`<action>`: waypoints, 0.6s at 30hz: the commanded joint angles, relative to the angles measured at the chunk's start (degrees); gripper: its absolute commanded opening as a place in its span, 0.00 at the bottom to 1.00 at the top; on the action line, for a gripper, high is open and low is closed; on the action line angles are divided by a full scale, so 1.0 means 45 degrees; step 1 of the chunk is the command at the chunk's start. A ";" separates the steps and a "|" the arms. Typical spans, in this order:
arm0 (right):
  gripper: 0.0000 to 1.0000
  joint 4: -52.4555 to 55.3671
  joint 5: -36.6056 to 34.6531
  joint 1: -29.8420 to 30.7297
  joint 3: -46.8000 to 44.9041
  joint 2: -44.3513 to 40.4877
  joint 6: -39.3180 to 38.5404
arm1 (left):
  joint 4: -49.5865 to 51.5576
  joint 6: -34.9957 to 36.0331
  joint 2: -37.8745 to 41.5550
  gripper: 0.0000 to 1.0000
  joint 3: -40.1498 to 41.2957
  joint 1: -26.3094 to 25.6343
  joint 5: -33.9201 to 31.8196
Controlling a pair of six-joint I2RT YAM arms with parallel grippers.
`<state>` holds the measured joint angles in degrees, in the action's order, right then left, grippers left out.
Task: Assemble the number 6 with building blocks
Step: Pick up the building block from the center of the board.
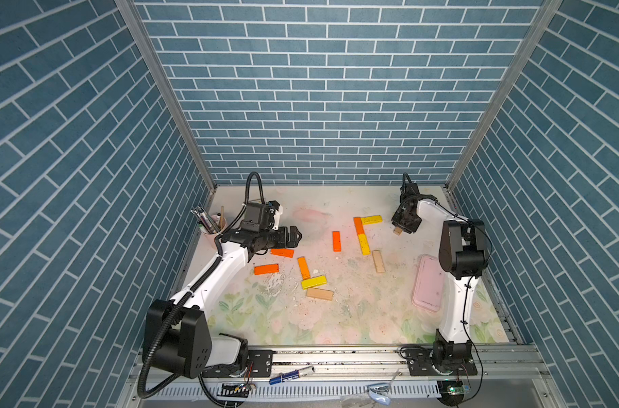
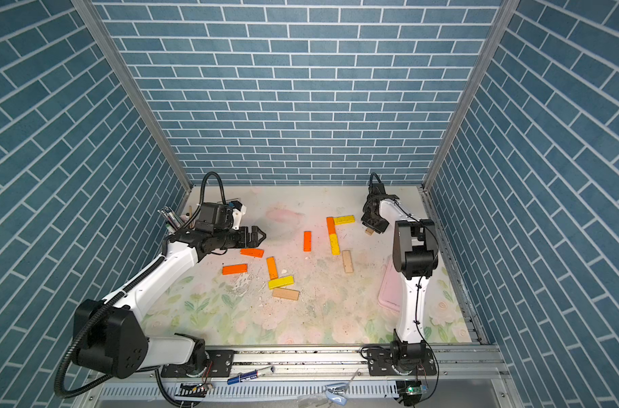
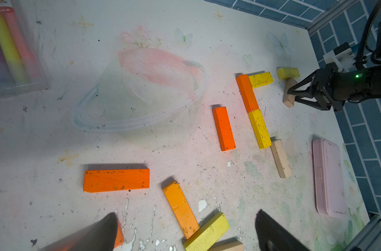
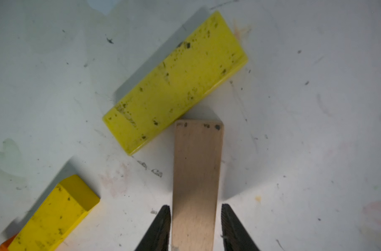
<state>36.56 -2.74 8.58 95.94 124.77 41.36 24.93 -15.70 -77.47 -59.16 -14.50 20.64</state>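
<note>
Building blocks lie on the floral mat. An orange bar (image 1: 358, 225), a yellow bar (image 1: 371, 219) and a second yellow bar (image 1: 363, 244) form a corner and a downward line, part of the number 6. Loose bars include an orange one (image 1: 336, 241), two more orange ones (image 1: 282, 252) (image 1: 266, 269), and a yellow one (image 1: 313, 282). My right gripper (image 4: 195, 206) is closing on a tan block (image 4: 197, 173), next to another yellow bar (image 4: 174, 82). My left gripper (image 3: 186, 214) hangs open above the left-hand bars.
A pink rounded tray (image 1: 429, 282) lies by the right arm. A cup of pens (image 1: 209, 222) stands at the back left, with a chalk pack (image 3: 9, 50) close by. A faded print shows on the mat at the back middle. Brick walls close three sides.
</note>
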 commanded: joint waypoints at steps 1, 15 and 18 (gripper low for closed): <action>0.36 0.0113 0.0227 -0.0046 -0.0470 -0.0182 0.0884 | -0.0073 -0.0073 0.0254 0.99 -0.0096 -0.0020 -0.0019; 0.25 -0.1357 0.1039 0.0103 -0.3009 -0.2055 0.4108 | -0.0226 -0.0211 0.0653 0.99 -0.0019 -0.0020 0.0060; 0.25 -0.1965 0.1085 0.0393 -0.3958 -0.2748 0.5524 | -0.0339 -0.0327 0.0734 0.99 0.0001 -0.0020 0.0146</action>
<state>28.80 1.06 9.21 80.82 115.70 56.18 24.49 -16.12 -75.64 -59.16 -14.50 20.75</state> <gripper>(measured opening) 0.310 0.994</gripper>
